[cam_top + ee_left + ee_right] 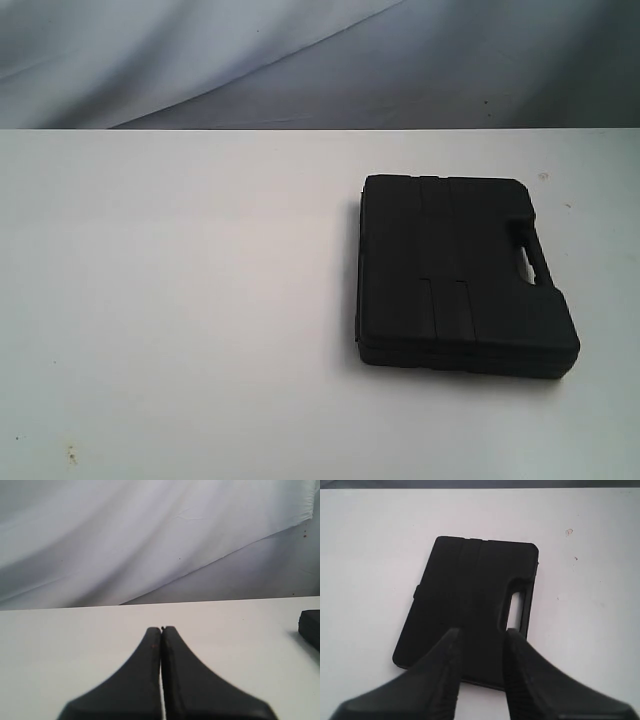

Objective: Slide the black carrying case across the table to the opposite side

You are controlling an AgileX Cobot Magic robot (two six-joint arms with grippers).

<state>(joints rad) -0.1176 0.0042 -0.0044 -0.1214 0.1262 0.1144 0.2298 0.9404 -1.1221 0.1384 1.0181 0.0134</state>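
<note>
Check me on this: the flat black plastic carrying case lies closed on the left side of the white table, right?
No. The flat black plastic carrying case lies closed on the right side of the white table, as the exterior view shows.

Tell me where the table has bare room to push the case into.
The table left of the black case is bare, back to the grey cloth. Only a narrow strip shows right of the case's handle.
</note>
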